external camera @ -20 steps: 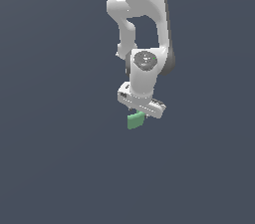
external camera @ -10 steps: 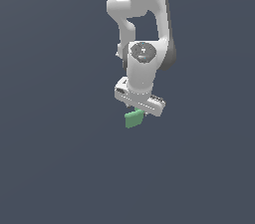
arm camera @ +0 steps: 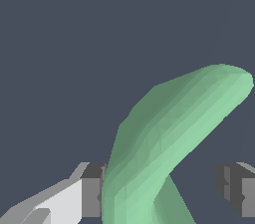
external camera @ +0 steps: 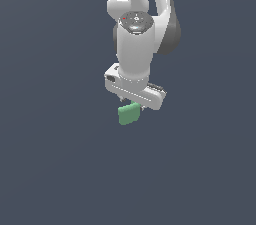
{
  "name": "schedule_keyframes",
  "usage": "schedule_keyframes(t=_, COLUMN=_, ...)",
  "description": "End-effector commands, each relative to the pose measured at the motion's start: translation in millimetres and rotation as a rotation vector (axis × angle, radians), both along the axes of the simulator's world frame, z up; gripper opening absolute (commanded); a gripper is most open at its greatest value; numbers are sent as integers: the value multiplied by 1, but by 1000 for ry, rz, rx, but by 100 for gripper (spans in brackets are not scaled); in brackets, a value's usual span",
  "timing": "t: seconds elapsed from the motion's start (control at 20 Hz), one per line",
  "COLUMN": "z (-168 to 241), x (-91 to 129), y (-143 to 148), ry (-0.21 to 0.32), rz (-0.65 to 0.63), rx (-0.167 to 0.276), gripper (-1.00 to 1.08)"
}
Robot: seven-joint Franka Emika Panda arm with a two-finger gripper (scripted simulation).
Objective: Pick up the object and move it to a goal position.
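The object is a small matte green bent piece with rounded edges. It hangs just under the white gripper in the exterior view, above a plain dark grey ground. In the wrist view the object fills the space between the fingers and curves away from the camera. One dark finger pad touches its side. The other pad shows a small gap beside it. The gripper is shut on the object, which travels with it.
The white arm rises above the gripper to the exterior view's top edge. Only flat dark grey ground shows all around.
The gripper and the green object have moved together a little up and toward the exterior view's left. The wrist joint above has risen and turned more upright.
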State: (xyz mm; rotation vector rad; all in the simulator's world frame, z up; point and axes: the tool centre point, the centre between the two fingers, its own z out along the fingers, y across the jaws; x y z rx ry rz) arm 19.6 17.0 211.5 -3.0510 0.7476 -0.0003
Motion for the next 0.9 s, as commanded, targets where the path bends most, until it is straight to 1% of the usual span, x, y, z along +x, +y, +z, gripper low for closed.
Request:
schedule_keyframes(t=0.0, z=22, x=6, y=-7, ry=0, rz=0, rx=0, gripper=-100)
schedule_keyframes(t=0.2, z=49, x=14, y=-14, ry=0, rz=0, rx=0, gripper=-100)
schedule_keyframes(t=0.4, z=67, x=21, y=-20, ry=0, rz=0, rx=0, gripper=-100)
schedule_keyframes(t=0.6, z=77, x=24, y=-23, ry=0, rz=0, rx=0, gripper=-100)
schedule_keyframes(t=0.85, z=78, x=26, y=-23, ry=0, rz=0, rx=0, gripper=-100)
